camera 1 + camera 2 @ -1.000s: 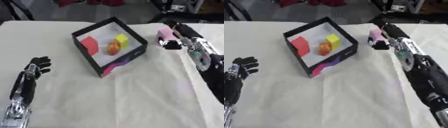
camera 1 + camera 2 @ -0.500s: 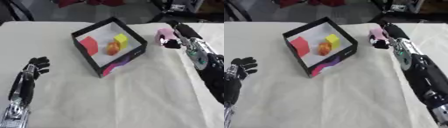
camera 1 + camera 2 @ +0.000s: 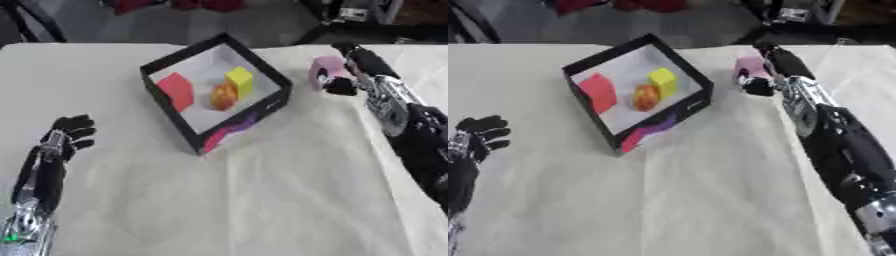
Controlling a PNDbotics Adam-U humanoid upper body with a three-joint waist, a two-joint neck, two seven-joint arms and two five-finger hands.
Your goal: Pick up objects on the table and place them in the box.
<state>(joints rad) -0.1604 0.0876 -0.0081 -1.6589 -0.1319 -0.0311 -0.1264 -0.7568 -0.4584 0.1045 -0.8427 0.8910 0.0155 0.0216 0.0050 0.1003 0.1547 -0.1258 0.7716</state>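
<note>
1. The table (image 3: 289, 210), under a pale cloth, fills nearly the whole frame. Apart from the box and the pink piece, no loose objects show on it.

2. The box (image 3: 229, 141) sits in the upper middle, turned at an angle so one corner points toward the lower middle of the frame. It has black walls and a white floor. Its open top faces up, and its upper-right wall is the side nearest the pink block.

3. The right hand (image 3: 350, 70) reaches in along the right edge toward the upper right. Its fingers and thumb look curled round the pink block, the thumb showing dark at the block's lower right. The arm trails down the right side.

4. The left hand (image 3: 68, 134) rests idle at the lower left, well apart from the box, fingers relaxed and holding nothing.

5. The pink block (image 3: 325, 71) is in the upper right, just beside the box's right corner and outside it. I cannot tell whether it touches the cloth or is lifted. It looks stubby, with no clear long axis, so its heading matters little.

6. Inside the box lie a red block (image 3: 177, 91) on the left, an orange round thing (image 3: 222, 96) in the middle and a yellow block (image 3: 240, 82) just above it.

7. The coming move likely turns on this: the box opening lies to the left of the held block, and only the right hand is near. Free floor shows toward the box's lower part.
</note>
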